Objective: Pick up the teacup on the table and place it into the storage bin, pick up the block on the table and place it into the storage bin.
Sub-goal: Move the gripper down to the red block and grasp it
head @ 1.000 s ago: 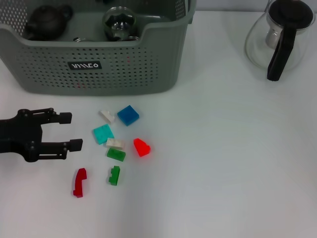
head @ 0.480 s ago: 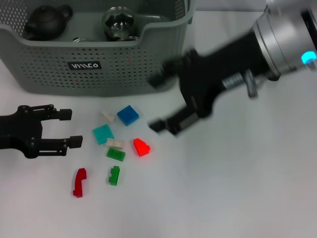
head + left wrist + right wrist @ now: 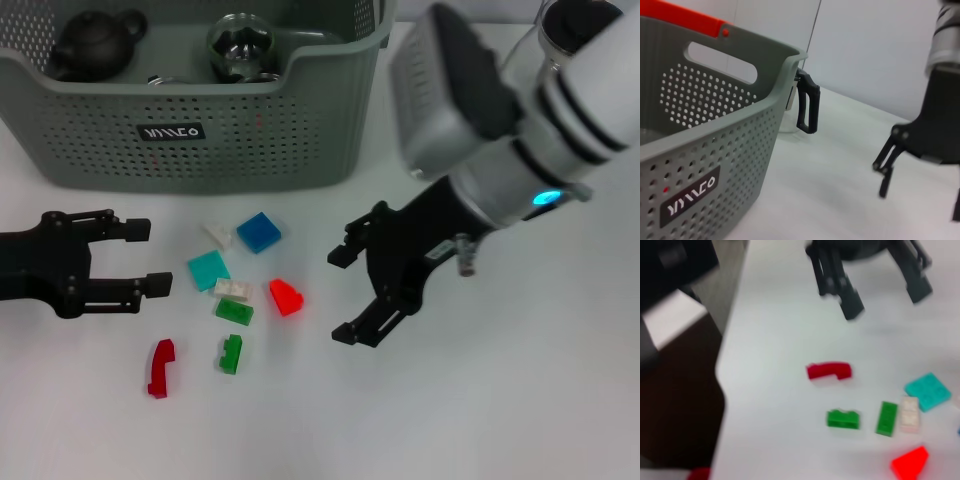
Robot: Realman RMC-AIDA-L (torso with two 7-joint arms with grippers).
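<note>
Blocks are all loose on the white table [image 3: 500,400], none in the big grey-green perforated plastic storage bin [image 3: 250,130] at the back left; the bin has a small black label with white lettering [image 3: 171,131] on its front wall, and inside it sit a dark round teapot [image 3: 95,40] and a clear glass cup-like thing [image 3: 240,42] (can't tell exactly what it is).

Right gripper [image 3: 360,290] is out over the table just right of the block cluster, fingers spread wide apart and holding nothing; the closest piece to it is the bright red sloped block [image 3: 286,296], near but not touching. Left gripper [image 3: 140,258] sits low at the left side of the table, fingers also apart and empty, pointing toward the blocks.

The cluster: blue square block [image 3: 259,232]; small white block [image 3: 216,233] just beside it; teal flat block [image 3: 208,270]; cream block [image 3: 232,289] touching a green flat block [image 3: 234,311]; another green stepped block [image 3: 231,353] closer to the robot; dark red curved block [image 3: 160,367] off to the left of that.

Glass pitcher with a black handle [image 3: 806,107] stands at the far right, past the bin corner.
</note>
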